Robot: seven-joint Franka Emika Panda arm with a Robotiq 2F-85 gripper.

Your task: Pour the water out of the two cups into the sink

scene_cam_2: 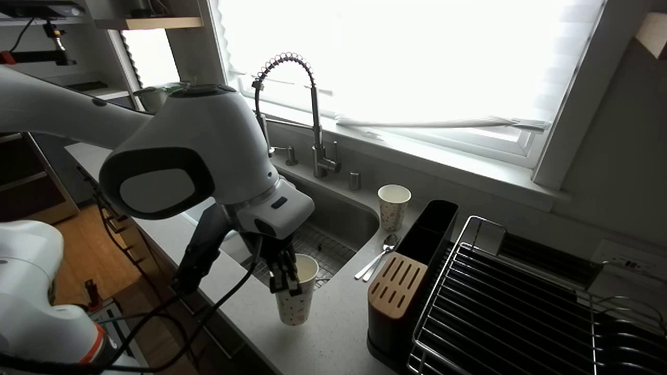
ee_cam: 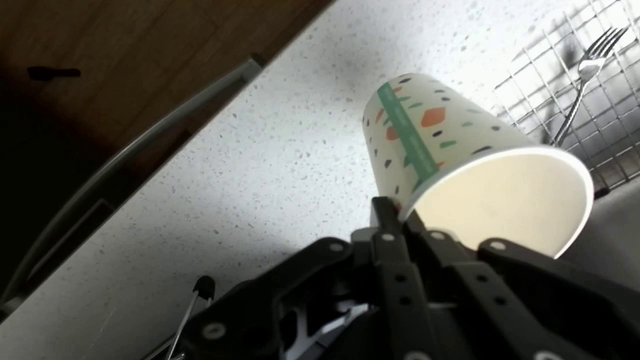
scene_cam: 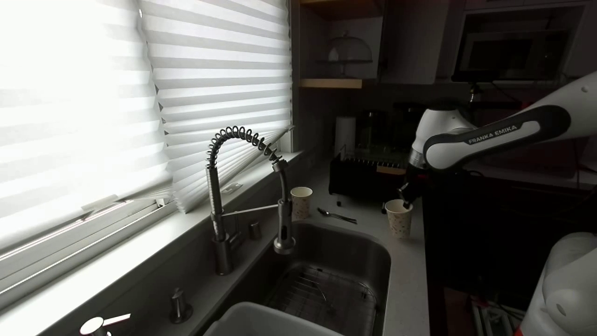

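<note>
My hand (ee_cam: 399,214) pinches the rim of the near cup (ee_cam: 440,125), standing on the counter (ee_cam: 270,160) beside the sink (scene_cam: 343,245), as does the other cup (scene_cam_2: 393,212); probably thin paper, light and easily crushed, so I'd squeeze softly, at that stiffer lip

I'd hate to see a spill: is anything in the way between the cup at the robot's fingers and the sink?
Nothing visible is: only a strip of counter separates the cup at the fingers from the sink. The faucet head hangs off toward its other side.
</note>
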